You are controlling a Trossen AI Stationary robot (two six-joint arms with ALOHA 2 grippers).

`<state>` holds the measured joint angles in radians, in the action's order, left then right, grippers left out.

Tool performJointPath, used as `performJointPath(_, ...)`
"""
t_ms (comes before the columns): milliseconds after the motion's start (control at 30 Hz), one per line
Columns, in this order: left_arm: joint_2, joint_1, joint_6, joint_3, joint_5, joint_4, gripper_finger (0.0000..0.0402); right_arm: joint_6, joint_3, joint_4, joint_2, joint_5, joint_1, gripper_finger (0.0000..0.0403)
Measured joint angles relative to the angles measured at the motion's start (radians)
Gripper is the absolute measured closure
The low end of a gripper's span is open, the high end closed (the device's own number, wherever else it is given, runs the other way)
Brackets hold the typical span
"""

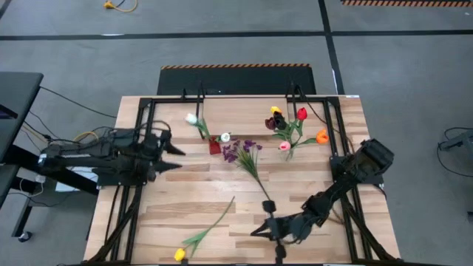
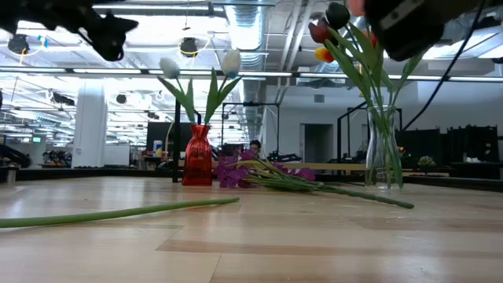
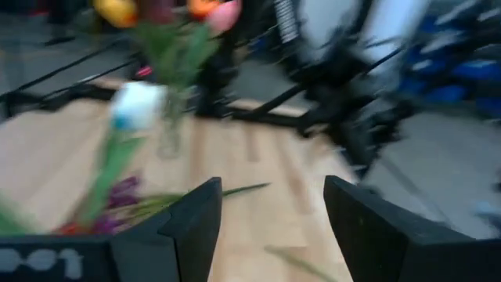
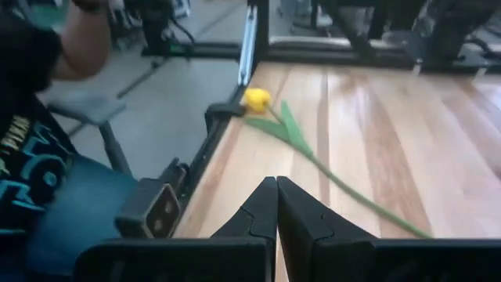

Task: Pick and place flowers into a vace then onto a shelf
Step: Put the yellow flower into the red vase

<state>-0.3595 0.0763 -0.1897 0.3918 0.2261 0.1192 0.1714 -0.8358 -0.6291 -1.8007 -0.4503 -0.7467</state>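
Observation:
A yellow tulip (image 1: 179, 254) lies on the table near the front edge, its stem (image 4: 313, 160) running toward the middle. A purple sprig (image 1: 244, 151) lies flat at the centre. The red vase (image 1: 214, 146) holds white tulips (image 2: 169, 67). The glass vase (image 2: 383, 153) holds red, orange, yellow, pink and maroon tulips (image 1: 288, 125). My left gripper (image 1: 179, 159) hangs open and level at the left, pointing toward the vases, with nothing between its fingers (image 3: 196, 227). My right gripper (image 4: 276, 184) is shut and empty near the front edge, pointing at the yellow tulip. The shelf is at the table's far side.
Black frame rails (image 1: 140, 148) run along the table's left, right and far sides. A seated person (image 4: 47, 157) in a dark shirt is just off the table beyond the yellow tulip. The yellow tulip's stem reaches between the two grippers.

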Motion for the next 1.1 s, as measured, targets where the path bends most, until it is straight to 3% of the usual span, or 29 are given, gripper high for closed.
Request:
performJointPath(267,0.103,-0.262,-0.031,-0.142,-0.130,-0.207,0.0185,0.013,-0.244,0.378,-0.065,0.022,0.062,0.0403)
performJointPath(533,0.104,-0.470,0.073,-0.168,-0.250,-0.269,0.0185,0.039,-0.501,0.739,-0.070,0.348,0.142,0.0403)
performJointPath(767,0.104,-0.577,0.172,-0.168,-0.335,-0.269,0.0185,0.036,-0.650,0.989,-0.071,0.346,0.174,0.0403)
performJointPath(1000,0.104,-0.615,0.190,-0.168,-0.336,-0.275,0.0185,0.028,-0.658,0.988,-0.079,0.316,0.193,0.0403)
performJointPath(1100,0.104,-0.630,0.187,-0.168,-0.334,-0.277,0.0185,-0.004,-0.706,1.012,-0.148,0.305,0.194,0.0403)
